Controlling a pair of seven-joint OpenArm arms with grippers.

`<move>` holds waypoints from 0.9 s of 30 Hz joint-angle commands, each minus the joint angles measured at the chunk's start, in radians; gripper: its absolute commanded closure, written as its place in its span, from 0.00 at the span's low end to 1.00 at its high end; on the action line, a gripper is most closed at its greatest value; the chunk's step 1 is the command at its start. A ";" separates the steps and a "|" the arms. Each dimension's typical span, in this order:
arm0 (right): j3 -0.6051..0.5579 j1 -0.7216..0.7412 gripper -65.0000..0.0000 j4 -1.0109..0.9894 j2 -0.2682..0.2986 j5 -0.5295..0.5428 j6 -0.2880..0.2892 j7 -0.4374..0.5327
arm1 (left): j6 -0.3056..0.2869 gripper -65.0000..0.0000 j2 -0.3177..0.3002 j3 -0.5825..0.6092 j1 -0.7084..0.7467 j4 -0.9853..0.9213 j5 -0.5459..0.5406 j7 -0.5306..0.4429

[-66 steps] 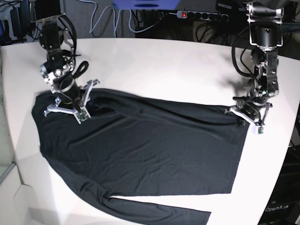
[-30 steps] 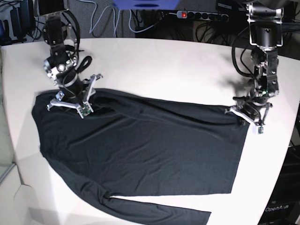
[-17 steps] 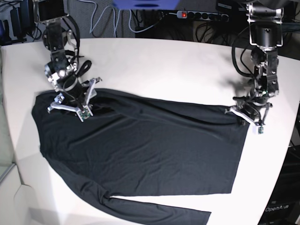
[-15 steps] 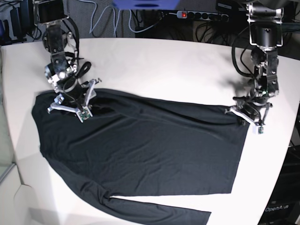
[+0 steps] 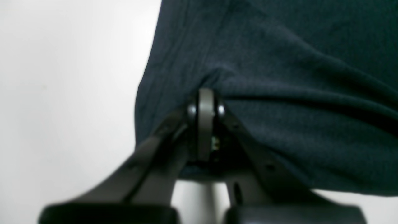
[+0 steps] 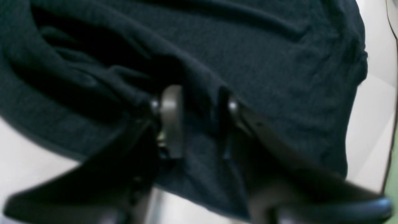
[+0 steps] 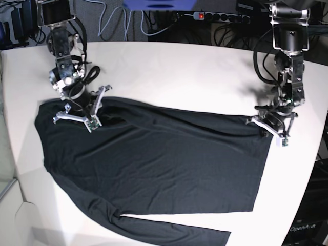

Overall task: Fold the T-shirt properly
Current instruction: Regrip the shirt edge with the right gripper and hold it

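1. Sleeve [image 7: 174, 230] trails along the table's [image 7: 179, 66] near edge; the T-shirt [image 7: 154, 159] lies spread flat, awaiting folding.
2. Left gripper [image 7: 270, 126], pressed together, pinches the hem corner for lifting.
3. Right gripper [image 7: 77, 114] straddles a shoulder fold, jaws partly apart; whether it grips I cannot tell.

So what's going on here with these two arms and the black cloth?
Two robot arms are working on a black T-shirt spread flat on a white table. The left gripper is shut on a pinch of fabric at one far corner. The right gripper sits at the other far corner with a fold of cloth between its fingers, not fully closed. No fold has been made yet.
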 commanded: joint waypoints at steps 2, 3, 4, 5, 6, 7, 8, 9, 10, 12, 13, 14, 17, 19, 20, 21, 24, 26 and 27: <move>0.006 0.033 0.91 0.015 0.009 0.002 -0.004 0.020 | 0.021 0.99 -0.005 0.000 0.012 -0.011 0.030 0.093; 0.008 0.034 0.95 0.015 0.009 0.002 -0.004 0.020 | 0.021 0.99 -0.005 0.000 0.012 -0.011 0.030 0.093; 0.008 0.039 0.98 0.015 0.009 0.002 -0.004 0.018 | 0.021 0.99 -0.005 0.000 0.012 -0.011 0.030 0.093; 0.008 0.039 1.00 0.015 0.011 0.002 -0.004 0.018 | 0.021 0.99 -0.005 0.000 0.012 -0.011 0.030 0.093; 0.008 0.040 1.00 0.015 0.013 0.002 -0.004 0.018 | 0.021 0.99 -0.005 0.000 0.012 -0.011 0.030 0.093; 0.008 0.040 1.00 0.015 0.013 0.002 -0.004 0.018 | 0.021 0.99 -0.005 0.000 0.012 -0.011 0.030 0.093; 0.006 0.042 1.00 0.015 0.014 0.002 -0.004 0.018 | 0.021 0.99 -0.005 0.000 0.012 -0.011 0.030 0.093; 0.006 0.047 1.00 0.015 0.014 0.002 -0.004 0.018 | 0.021 0.99 -0.005 0.000 0.012 -0.011 0.030 0.093; 0.006 0.054 1.00 0.015 0.014 0.002 -0.004 0.018 | 0.021 0.99 -0.005 0.000 0.012 -0.011 0.030 0.093; 0.006 0.060 1.00 0.015 0.016 0.002 -0.004 0.017 | 0.021 0.99 -0.005 0.000 0.012 -0.011 0.030 0.093; 0.005 0.060 1.00 0.015 0.016 0.002 -0.004 0.017 | 0.021 0.99 -0.005 0.000 0.012 -0.011 0.030 0.093; 0.005 0.063 1.00 0.015 0.016 0.002 -0.004 0.017 | 0.021 0.99 -0.005 0.000 0.012 -0.011 0.030 0.093; 0.000 0.088 1.00 0.015 0.029 0.002 -0.004 0.017 | 0.021 0.99 -0.005 0.000 0.012 -0.011 0.030 0.093; 0.003 0.097 1.00 0.015 0.034 0.002 -0.004 0.017 | 0.021 0.99 -0.005 0.000 0.012 -0.011 0.030 0.093; 0.003 0.108 1.00 0.015 0.040 0.002 -0.004 0.017 | 0.021 0.99 -0.005 0.000 0.012 -0.011 0.030 0.093; 0.003 0.114 1.00 0.013 0.043 0.002 -0.004 0.015 | 0.021 0.99 -0.005 0.000 0.012 -0.011 0.030 0.093; 0.000 0.129 1.00 0.001 0.043 0.002 -0.001 0.015 | 0.021 0.99 -0.005 0.000 0.012 -0.011 0.030 0.093; 0.000 0.140 1.00 -0.001 0.043 0.002 -0.001 0.015 | 0.021 0.99 -0.005 0.000 0.012 -0.011 0.030 0.093; -0.001 0.143 1.00 -0.001 0.043 0.002 -0.001 0.015 | 0.021 0.99 -0.005 0.002 0.012 -0.011 0.030 0.093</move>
